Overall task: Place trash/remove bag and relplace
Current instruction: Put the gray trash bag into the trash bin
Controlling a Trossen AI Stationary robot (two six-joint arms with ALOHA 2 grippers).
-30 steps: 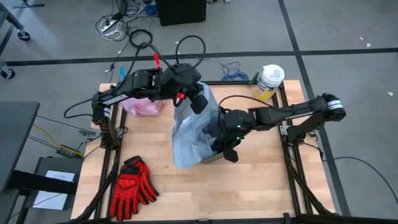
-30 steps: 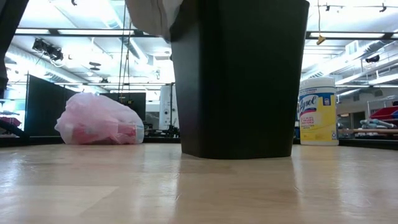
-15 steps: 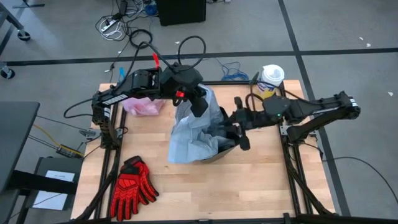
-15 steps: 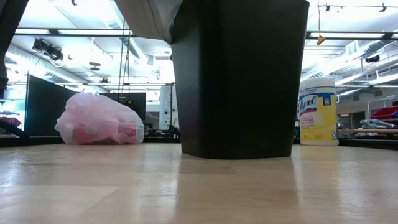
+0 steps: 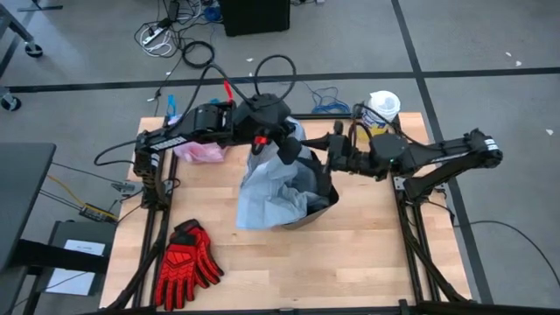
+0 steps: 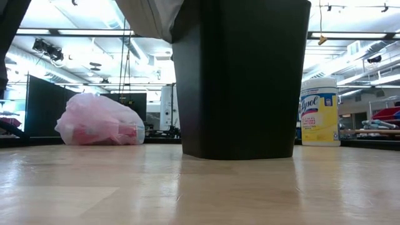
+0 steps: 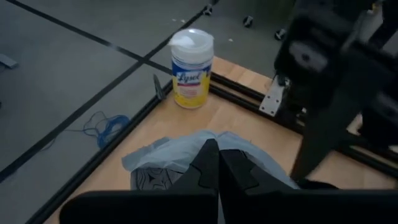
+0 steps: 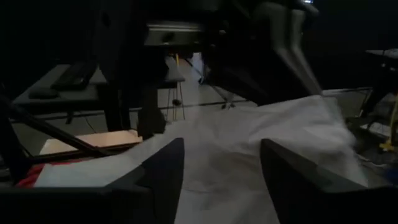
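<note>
Desk (image 5: 367, 262): one, pale wood, dark frame rails along its edges.

Black bin (image 6: 240, 81): one, upright near the desk's middle. The low view shows its full dark wall; the high view shows only part of its rim (image 5: 322, 208) under plastic.

Grey-blue liner (image 5: 267, 197): one, draped over the bin's mouth and hanging down the side toward the left edge. The left wrist view shows its bunched top (image 7: 180, 152); the right wrist view shows a pale sheet of it (image 8: 249, 149) close ahead.

Pink bag (image 6: 99, 120): one, filled, red contents showing through, resting near the far left corner; in the high view mostly hidden under the left arm (image 5: 203, 150).

Red gloves (image 5: 185, 262): one pair, near the front left corner, seen in the high view and, just a bit, in the right wrist view.

Yellow tub with white lid (image 5: 381, 112): one, at the far right corner; label readable in the low view and left wrist view.

Left tool (image 7: 219, 168): fingers pressed together, pinching the liner's top edge above the bin.

Right tool (image 8: 221, 165): fingers spread apart, empty, just beside the liner at the bin's far right side.
</note>
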